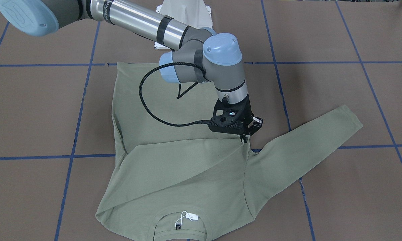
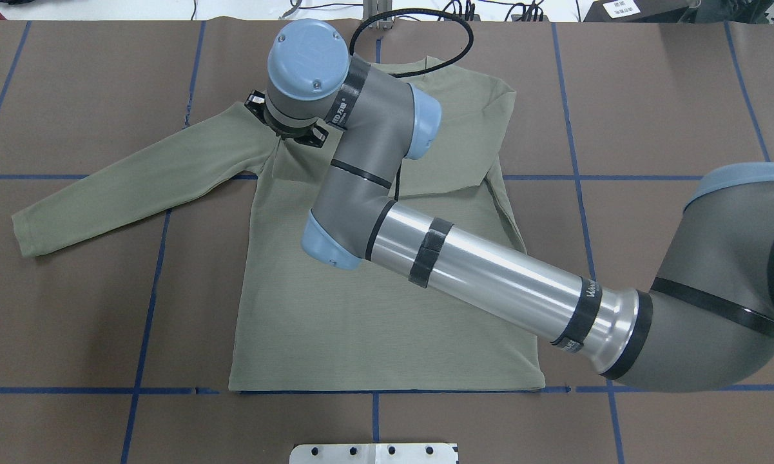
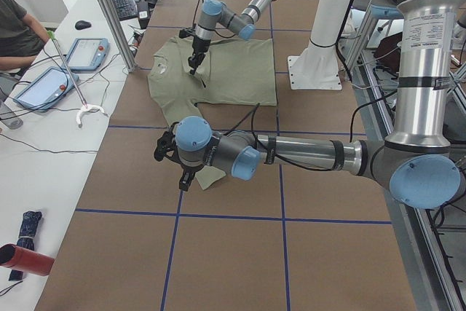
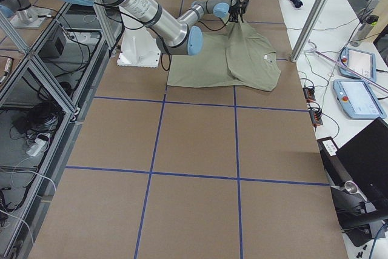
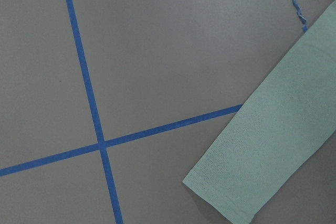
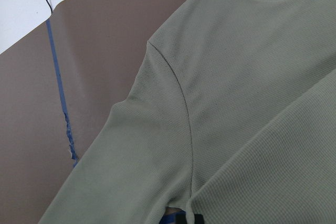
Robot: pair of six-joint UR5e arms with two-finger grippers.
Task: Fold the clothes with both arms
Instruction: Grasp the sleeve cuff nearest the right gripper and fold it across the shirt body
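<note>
The sage-green shirt (image 1: 174,174) lies flat on the brown table, its collar with white hang tag (image 1: 191,217) away from the robot. One sleeve is folded across the chest. My right gripper (image 1: 244,139) reaches across and is shut on that sleeve's end, near the other shoulder. In the overhead view the wrist hides its fingers. The other sleeve (image 2: 129,187) lies stretched out. My left gripper (image 3: 182,178) shows only in the exterior left view, above that sleeve's cuff (image 5: 236,192). I cannot tell whether it is open or shut.
Blue tape lines (image 2: 148,283) grid the table. The white pedestal base (image 2: 374,453) stands at the robot's edge. In the exterior left view a side bench holds tablets (image 3: 44,85) and a red bottle (image 3: 22,258); an operator (image 3: 14,27) sits there.
</note>
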